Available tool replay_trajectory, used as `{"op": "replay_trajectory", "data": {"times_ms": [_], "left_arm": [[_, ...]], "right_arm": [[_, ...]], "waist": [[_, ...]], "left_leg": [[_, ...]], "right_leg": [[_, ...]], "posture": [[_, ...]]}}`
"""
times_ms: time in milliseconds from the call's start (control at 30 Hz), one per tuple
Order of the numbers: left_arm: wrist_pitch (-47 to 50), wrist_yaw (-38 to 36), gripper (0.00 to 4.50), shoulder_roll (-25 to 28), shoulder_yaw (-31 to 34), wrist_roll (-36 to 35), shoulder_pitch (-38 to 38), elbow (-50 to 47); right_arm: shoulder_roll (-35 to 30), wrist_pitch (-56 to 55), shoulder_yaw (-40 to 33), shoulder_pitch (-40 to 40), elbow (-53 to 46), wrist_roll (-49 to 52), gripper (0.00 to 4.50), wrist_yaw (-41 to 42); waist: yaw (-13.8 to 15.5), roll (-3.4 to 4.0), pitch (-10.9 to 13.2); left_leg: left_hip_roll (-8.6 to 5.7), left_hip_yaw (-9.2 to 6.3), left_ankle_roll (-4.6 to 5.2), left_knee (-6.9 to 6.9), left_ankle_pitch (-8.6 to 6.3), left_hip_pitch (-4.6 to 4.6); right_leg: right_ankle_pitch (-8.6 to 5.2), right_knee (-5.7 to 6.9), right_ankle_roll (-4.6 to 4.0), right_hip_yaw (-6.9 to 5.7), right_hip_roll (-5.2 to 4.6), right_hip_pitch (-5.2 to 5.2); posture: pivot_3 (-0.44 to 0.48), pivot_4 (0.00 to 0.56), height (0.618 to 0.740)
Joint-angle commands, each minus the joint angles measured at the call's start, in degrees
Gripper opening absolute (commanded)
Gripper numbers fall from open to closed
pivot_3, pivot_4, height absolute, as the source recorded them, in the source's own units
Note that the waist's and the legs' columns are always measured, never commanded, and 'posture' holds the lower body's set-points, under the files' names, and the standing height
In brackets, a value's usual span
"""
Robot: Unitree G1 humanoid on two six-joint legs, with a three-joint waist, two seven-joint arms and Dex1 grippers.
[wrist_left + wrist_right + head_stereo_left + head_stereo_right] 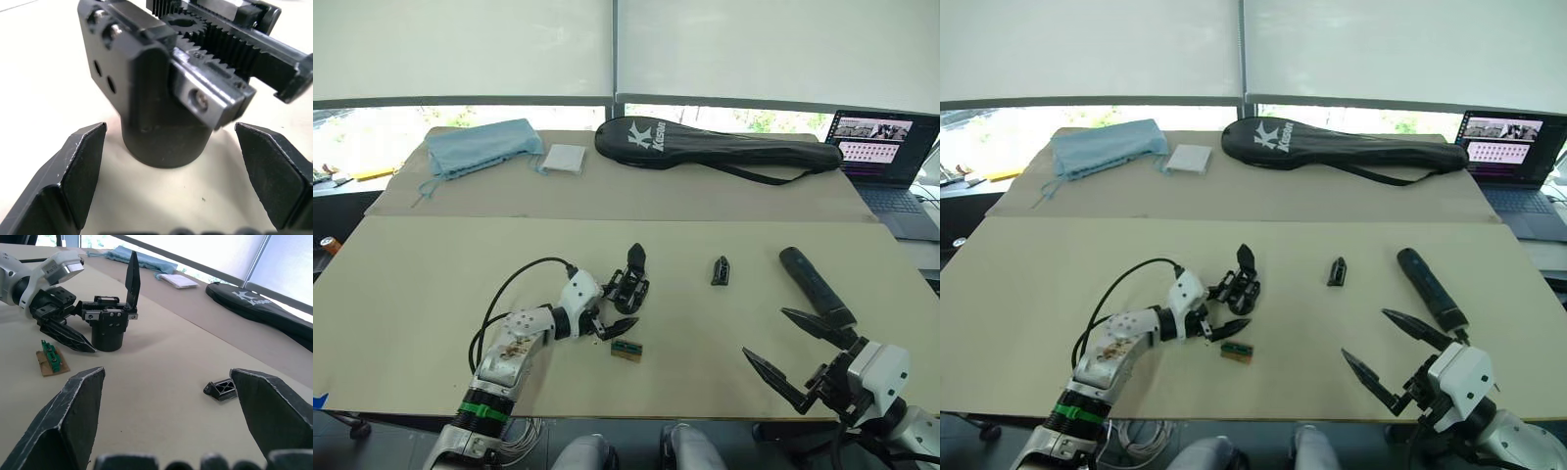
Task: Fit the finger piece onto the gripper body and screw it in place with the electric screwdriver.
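Progress: early, nothing fitted or screwed | left gripper (612, 324) spread wide around gripper body (630, 284), we judge ungrasped | finger piece (721, 270) lies loose mid-table | electric screwdriver (815, 286) untouched beside wide-open, empty right gripper (790, 352)

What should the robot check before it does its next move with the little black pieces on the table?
1. Left gripper open around the gripper body: ok, its fingers stand either side of the round base, apart from it.
2. Gripper body upright, with its one finger pointing up: ok.
3. Finger piece free to pick up: ok, it lies alone on the table, between the gripper body and the electric screwdriver.
4. Right gripper open and holding nothing: ok.
5. Electric screwdriver within reach: ok, probably, it lies just beyond the right gripper.
6. Screws ready for the finger piece: cannot tell.
7. Small green-and-tan block clear of the left gripper: ok, close by but apart.
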Motion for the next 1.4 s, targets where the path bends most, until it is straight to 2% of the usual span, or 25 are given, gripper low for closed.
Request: {"op": "replay_trajectory", "data": {"times_ms": [33,100,167,233,300,433,700,1000,1033,1100,1133,1167,1333,1400], "left_arm": [[-5.5,-6.4,4.45,1.6,2.0,-2.9,-3.5,6.8],[-9.9,-12.6,4.45,2.3,2.4,-4.7,-5.9,11.8],[-18.2,-21.7,4.45,3.8,1.1,-4.1,-9.6,20.2],[-26.2,-24.0,4.45,3.2,0.6,-1.5,-15.6,31.0],[-30.0,-26.9,4.45,1.3,0.9,-1.3,-20.6,39.2],[-34.7,-30.0,4.45,-1.2,0.9,0.4,-26.5,49.1],[-38.8,-31.0,4.45,-4.0,0.9,4.3,-31.6,58.0],[-39.7,-30.5,4.45,-6.4,2.1,5.6,-32.1,60.8],[-39.8,-30.6,3.92,-6.5,2.2,5.7,-32.0,60.8],[-40.0,-30.7,3.23,-6.6,2.5,5.9,-31.9,60.8],[-39.9,-30.5,2.64,-6.6,2.7,5.9,-31.8,60.8],[-39.9,-30.1,2.29,-6.6,3.0,5.8,-31.8,60.8],[-43.6,-28.9,2.31,-6.4,5.0,4.0,-30.9,58.2],[-40.6,-30.4,2.31,-6.3,6.2,1.8,-29.8,54.8]], "right_arm": [[-0.3,-1.0,-0.7,-0.5,-0.7,0.4,4.50,-0.1],[-0.3,-0.9,-0.6,-0.8,-0.6,0.4,4.50,-0.1],[-0.3,-0.8,-0.2,-1.2,-0.3,0.4,4.50,-0.1],[-1.0,-1.2,0.2,-1.5,0.4,-0.1,4.50,1.0],[-1.6,-1.1,0.1,-2.2,0.9,-0.1,4.50,1.3],[-2.1,-0.8,-0.5,-1.9,0.6,0.3,4.50,1.7],[-2.0,-0.4,-1.1,-0.8,-0.5,0.4,4.50,1.3],[-1.7,-0.4,-0.8,-0.1,-1.2,-0.1,4.50,0.8],[-1.7,-0.4,-0.7,-0.1,-1.2,-0.1,4.50,0.8],[-1.7,-0.4,-0.7,0.0,-1.2,-0.1,4.50,0.7],[-1.8,-0.4,-0.7,0.1,-1.2,-0.1,4.50,0.7],[-1.8,-0.3,-0.7,0.1,-1.3,-0.1,4.50,0.7],[-1.9,-0.3,-0.6,0.4,-1.5,-0.1,4.50,0.4],[-1.7,-0.4,-0.6,0.6,-1.5,-0.1,4.50,0.2]], "waist": [[0.0,0.00,0.0],[-0.1,0.00,0.0],[-0.2,-0.01,0.0],[-0.2,-0.01,0.0],[0.2,-0.04,0.0],[0.4,-0.05,0.0],[-0.1,-0.06,0.0],[0.2,-0.06,0.0],[0.3,-0.06,0.0],[0.4,-0.06,0.0],[0.5,-0.06,0.0],[0.5,-0.06,0.0],[0.5,-0.06,0.0],[0.5,-0.06,0.0]], "left_leg": [[0.00,0.00,0.00,0.00,0.00,0.02],[0.00,0.00,0.00,-0.01,0.00,0.02],[-0.01,0.01,0.00,0.00,0.00,-0.01],[-0.03,0.01,0.00,0.02,0.00,-0.01],[-0.06,0.00,0.01,0.04,0.01,-0.03],[-0.15,0.01,0.08,0.06,-0.02,-0.12],[-0.12,-0.03,0.15,0.12,-0.04,-0.41],[-0.12,-0.03,0.26,0.13,-0.11,-0.42],[-0.12,-0.02,0.26,0.13,-0.11,-0.43],[-0.12,-0.03,0.27,0.13,-0.11,-0.42],[-0.12,-0.02,0.27,0.13,-0.11,-0.42],[-0.12,-0.03,0.27,0.13,-0.11,-0.42],[-0.12,-0.03,0.27,0.13,-0.11,-0.43],[-0.12,-0.03,0.27,0.13,-0.11,-0.45]], "right_leg": [[0.00,0.02,0.00,0.00,0.00,0.02],[0.00,0.02,0.00,-0.01,0.00,0.00],[0.00,0.02,-0.01,-0.04,0.01,-0.02],[0.00,0.01,-0.01,-0.16,0.02,-0.02],[0.00,-0.01,-0.01,-0.21,-0.01,0.01],[0.03,-0.07,0.05,-0.21,-0.04,-0.01],[0.04,-0.14,0.07,-0.19,-0.06,-0.15],[0.07,-0.17,0.12,-0.19,-0.12,-0.14],[0.07,-0.17,0.12,-0.19,-0.12,-0.15],[0.07,-0.18,0.13,-0.18,-0.12,-0.14],[0.07,-0.18,0.13,-0.18,-0.12,-0.14],[0.07,-0.19,0.13,-0.18,-0.12,-0.14],[0.08,-0.20,0.15,-0.18,-0.12,-0.14],[0.08,-0.21,0.14,-0.17,-0.12,-0.16]], "posture": [[0.000,0.150,0.740],[0.000,0.150,0.740],[0.000,0.150,0.740],[0.000,0.150,0.740],[0.000,0.150,0.740],[0.000,0.150,0.740],[0.000,0.150,0.740],[0.000,0.150,0.740],[0.000,0.150,0.740],[0.000,0.150,0.740],[0.000,0.150,0.740],[0.000,0.150,0.740],[0.000,0.150,0.740],[0.000,0.150,0.740]]}}
